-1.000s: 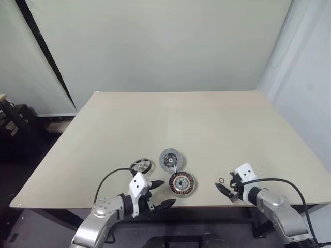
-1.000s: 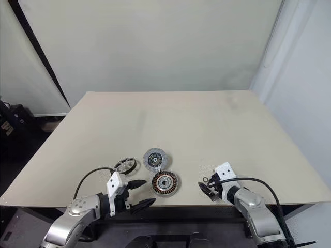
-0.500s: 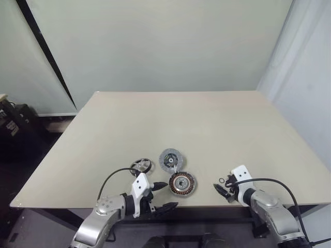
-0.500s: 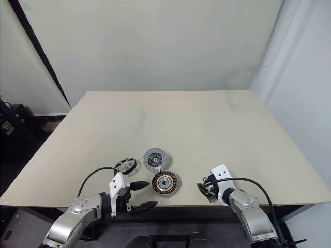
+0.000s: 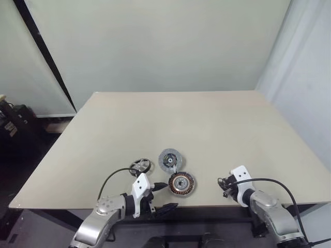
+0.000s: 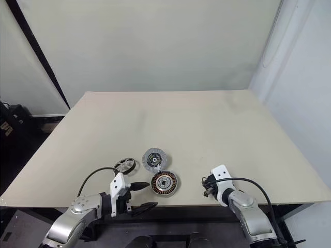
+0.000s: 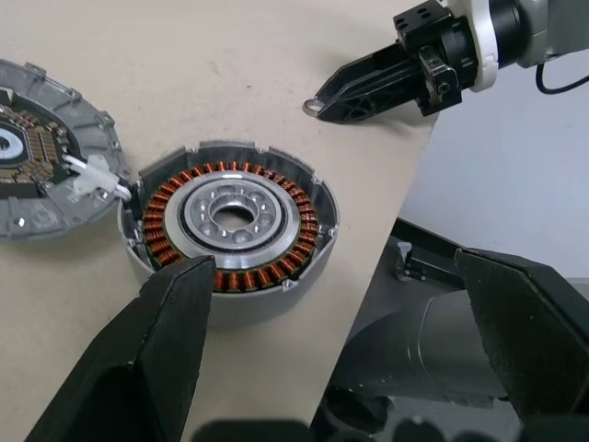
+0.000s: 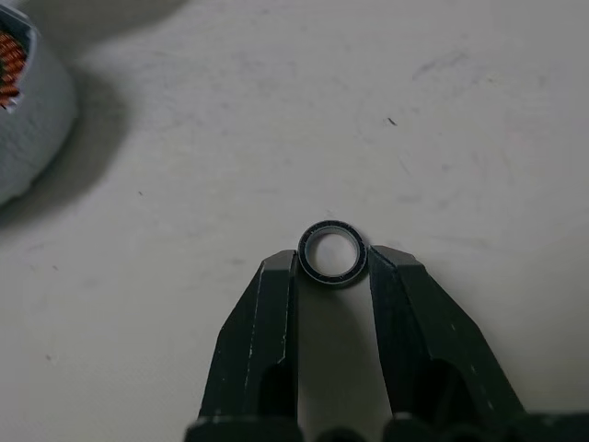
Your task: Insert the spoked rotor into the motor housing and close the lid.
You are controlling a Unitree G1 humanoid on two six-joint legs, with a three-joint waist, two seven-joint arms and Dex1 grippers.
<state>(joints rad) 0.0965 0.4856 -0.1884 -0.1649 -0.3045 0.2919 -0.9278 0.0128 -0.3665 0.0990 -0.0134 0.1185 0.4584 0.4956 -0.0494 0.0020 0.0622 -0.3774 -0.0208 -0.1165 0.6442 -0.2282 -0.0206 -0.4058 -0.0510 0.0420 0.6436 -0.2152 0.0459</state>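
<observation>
The spoked rotor (image 5: 140, 166) still lies on the bench (image 5: 207, 129) near its front edge, left of the empty motor housing (image 5: 182, 184) and unplaced lid (image 5: 170, 159); my left fingers (image 7: 175, 313) gape, my right fingers (image 8: 276, 304) pinch a tiny ring (image 8: 332, 252).

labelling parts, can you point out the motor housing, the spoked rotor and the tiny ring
motor housing (image 7: 241, 217): left wrist view, pale metal centre.
spoked rotor (image 5: 140, 166): left eye view, hub.
tiny ring (image 8: 332, 252): right wrist view, its rim.
</observation>
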